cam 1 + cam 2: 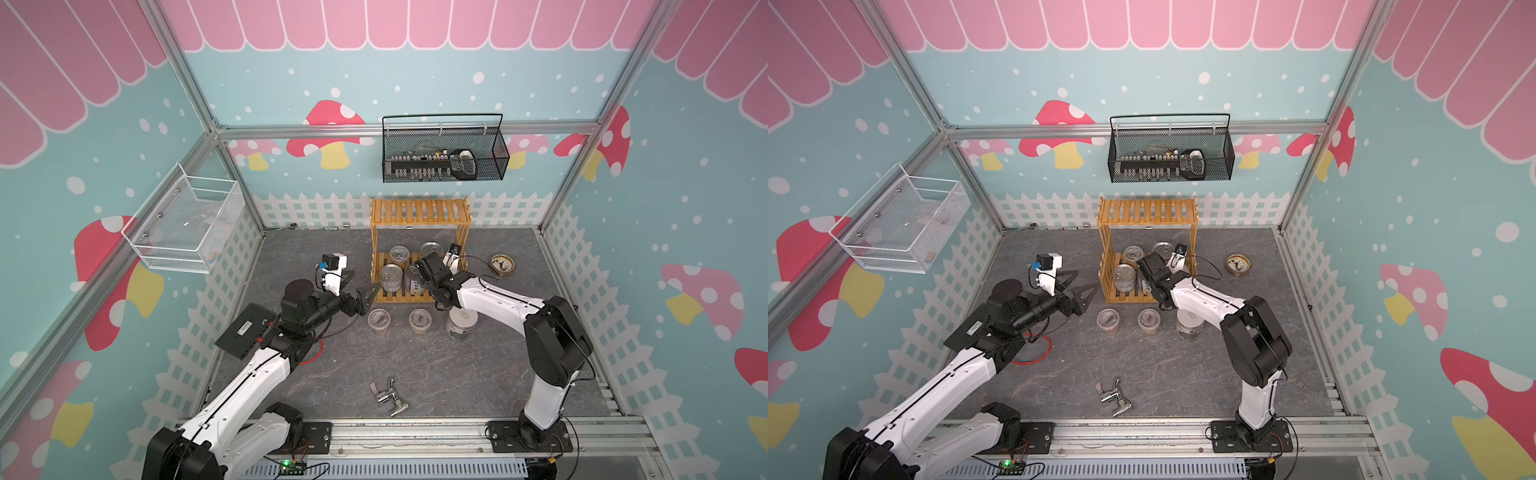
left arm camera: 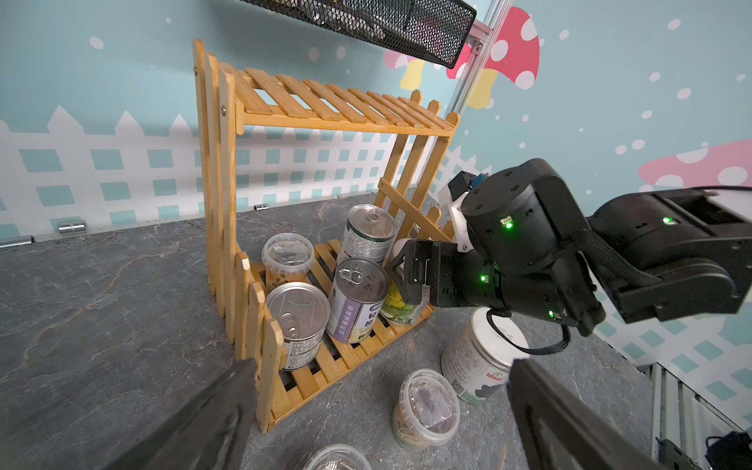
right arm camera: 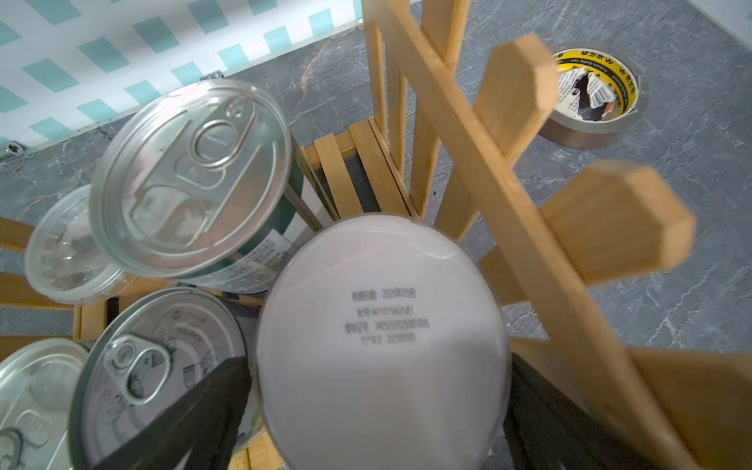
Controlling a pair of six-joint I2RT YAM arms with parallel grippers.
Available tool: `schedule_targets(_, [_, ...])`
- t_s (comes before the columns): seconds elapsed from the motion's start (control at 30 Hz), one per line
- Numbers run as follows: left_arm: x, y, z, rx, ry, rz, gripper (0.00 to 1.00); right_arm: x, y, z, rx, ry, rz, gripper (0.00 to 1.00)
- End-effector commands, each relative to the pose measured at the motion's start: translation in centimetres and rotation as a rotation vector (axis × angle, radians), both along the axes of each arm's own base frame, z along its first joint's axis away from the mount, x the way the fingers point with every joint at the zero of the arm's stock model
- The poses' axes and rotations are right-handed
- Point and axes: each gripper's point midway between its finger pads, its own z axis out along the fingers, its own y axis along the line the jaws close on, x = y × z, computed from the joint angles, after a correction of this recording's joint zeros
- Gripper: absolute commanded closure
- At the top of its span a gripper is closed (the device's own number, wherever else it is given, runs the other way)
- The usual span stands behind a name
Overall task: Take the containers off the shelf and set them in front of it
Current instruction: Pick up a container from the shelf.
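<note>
The shelf (image 1: 419, 212) stands at the back of the counter (image 1: 478, 374), near the wall. On its lower tier stand three pull-tab tins (image 2: 358, 301), upright, two at the front and one behind, with a clear tub (image 2: 288, 254) in the rear corner at the left end. At the right end of that tier stands a white-lidded jar (image 3: 378, 276), just beside the nearest tin. The right gripper (image 3: 378, 366) is open around this jar, one finger on each side of the lid; whether the pads touch it cannot be told. In front of the shelf, on the counter, stand two clear tubs (image 1: 379, 321) side by side and a second jar (image 1: 463, 328) to their right, partly under the right arm. The left gripper (image 1: 365, 279) is open and empty, hovering just beside the shelf's left end. A tape roll (image 1: 502, 264) lies to the right of the shelf, a faucet (image 1: 388, 395) near the counter's front edge.
</note>
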Motion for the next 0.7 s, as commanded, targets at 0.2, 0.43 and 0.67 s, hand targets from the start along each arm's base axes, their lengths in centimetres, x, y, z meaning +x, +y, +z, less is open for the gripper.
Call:
schedule_targets(0.2, [-0.2, 0.0, -0.4, 0.006, 0.0, -0.017, 0.01, 0.8, -1.3, -0.9, -0.012, 0.025, -0.053, 0.01])
schedule_targets(0.43, [-0.2, -0.1, -0.6, 0.006, 0.005, -0.025, 0.01, 0.9, -1.6, -1.2, -0.011, 0.033, -0.06, 0.03])
schedule_targets(0.67, [-0.2, -0.1, -0.6, 0.006, 0.006, -0.026, 0.01, 0.6, -2.3, -1.4, -0.021, 0.038, -0.076, 0.18])
